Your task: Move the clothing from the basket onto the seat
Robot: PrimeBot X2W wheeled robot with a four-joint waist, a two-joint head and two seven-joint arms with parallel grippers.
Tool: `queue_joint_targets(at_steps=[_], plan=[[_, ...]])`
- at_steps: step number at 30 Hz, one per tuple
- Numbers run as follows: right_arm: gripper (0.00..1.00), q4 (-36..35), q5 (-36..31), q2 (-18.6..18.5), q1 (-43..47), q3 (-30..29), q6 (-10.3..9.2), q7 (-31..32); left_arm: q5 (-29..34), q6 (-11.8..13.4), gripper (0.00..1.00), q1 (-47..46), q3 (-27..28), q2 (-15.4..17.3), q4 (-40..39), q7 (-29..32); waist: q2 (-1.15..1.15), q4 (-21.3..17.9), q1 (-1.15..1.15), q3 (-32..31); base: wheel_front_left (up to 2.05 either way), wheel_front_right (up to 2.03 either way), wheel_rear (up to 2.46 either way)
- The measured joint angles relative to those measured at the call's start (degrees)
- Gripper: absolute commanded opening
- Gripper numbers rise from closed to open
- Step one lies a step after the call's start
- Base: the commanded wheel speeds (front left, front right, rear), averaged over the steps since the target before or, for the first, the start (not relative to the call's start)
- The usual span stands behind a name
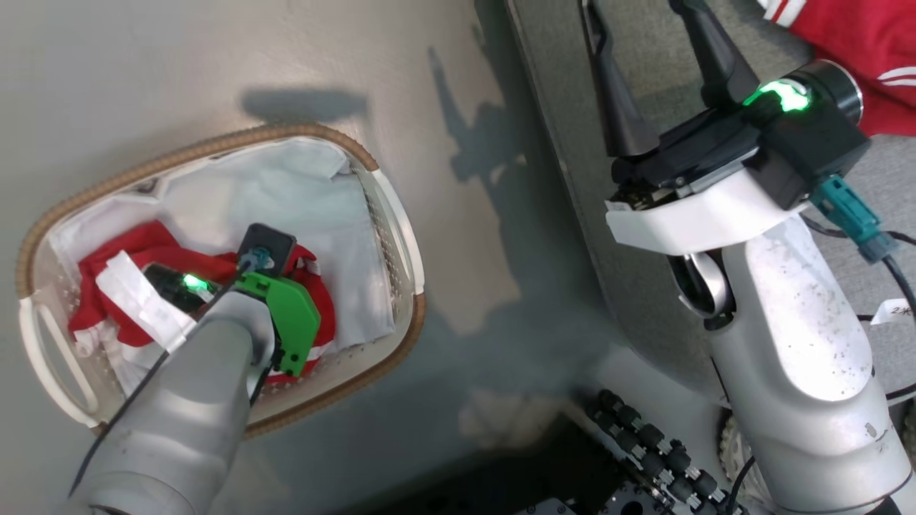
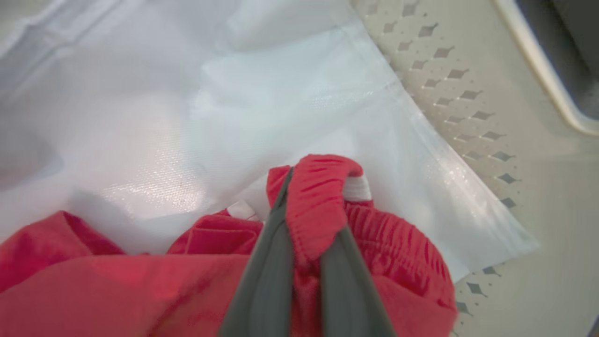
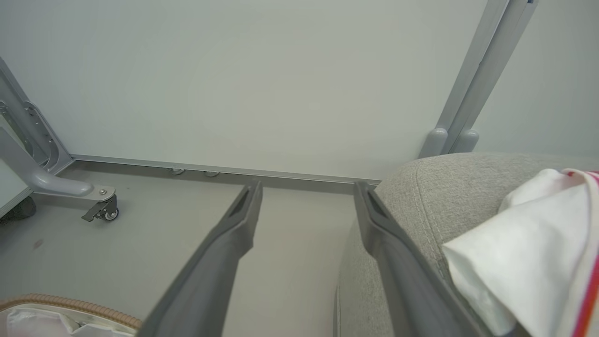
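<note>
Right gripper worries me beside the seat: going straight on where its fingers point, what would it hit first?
Probably the bare floor, then the wall behind. The open right gripper points past the seat, whose rounded corner lies close beside the line; depth is unclear.

Bright even light from above, my arms' soft shadows across the floor (image 1: 486, 164), sheen on the white liner (image 2: 154, 187), my left end effector (image 2: 313, 206) blurred up close, wrist-view edges stretched
</note>
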Motion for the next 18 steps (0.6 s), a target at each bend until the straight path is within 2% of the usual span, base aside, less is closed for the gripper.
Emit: queue_joint_targets(at_steps=[11,18], plan=[[1.0,4.8,-2.3,0.0,4.9,-0.5,0.0,0.0,-3.3,0.0,0.0,4.7,1.0,-2.8,-3.7,-5.5,0.0,1.9,0.0,-9.5,0.0,0.0,0.0],[1.0,7.9,-3.6,0.0,9.9,-0.7,0.0,0.0,-2.6,1.9,0.0,11.0,7.0,-3.0,-15.9,-5.7,0.0,4.1,0.0,-17.0,0.0,0.0,0.0]])
